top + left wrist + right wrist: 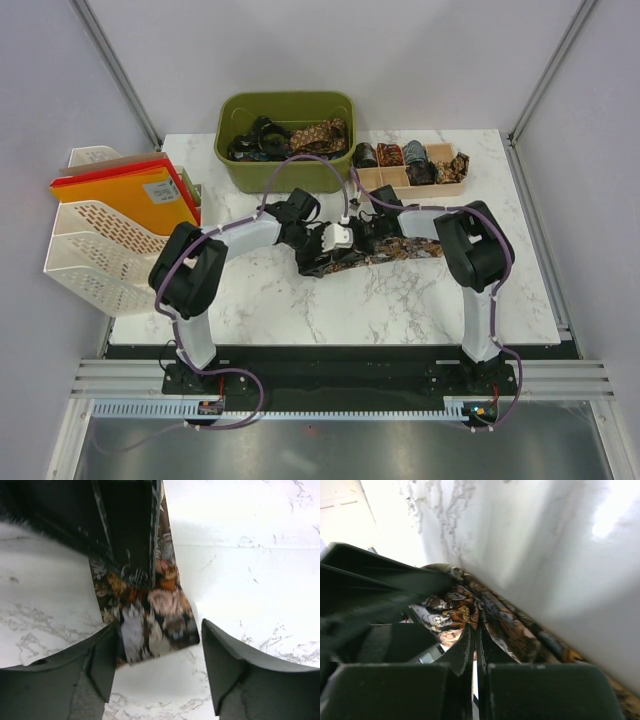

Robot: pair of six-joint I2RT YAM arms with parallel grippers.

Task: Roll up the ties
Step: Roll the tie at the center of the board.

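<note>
A dark tie (pixel 400 250) with a brown-gold paisley print lies across the marble table, its left part bunched up between the two arms. My right gripper (pixel 362 235) is shut on a fold of this tie (pixel 520 625), with the fingertips (pixel 465 652) pressed together on the fabric. My left gripper (pixel 318 245) hovers open over the tie's cut end (pixel 150 615). That end is folded over and stands up between the spread fingers (pixel 225 655), and the left finger's edge overlaps it. More ties (pixel 300 135) fill the green bin.
A green bin (pixel 232 160) stands at the back centre. To its right, a wooden divided tray (pixel 455 187) holds several rolled ties. A white basket (pixel 95 250) with orange folders (pixel 130 190) sits at the left edge. Bare marble (pixel 380 300) lies in front of the tie.
</note>
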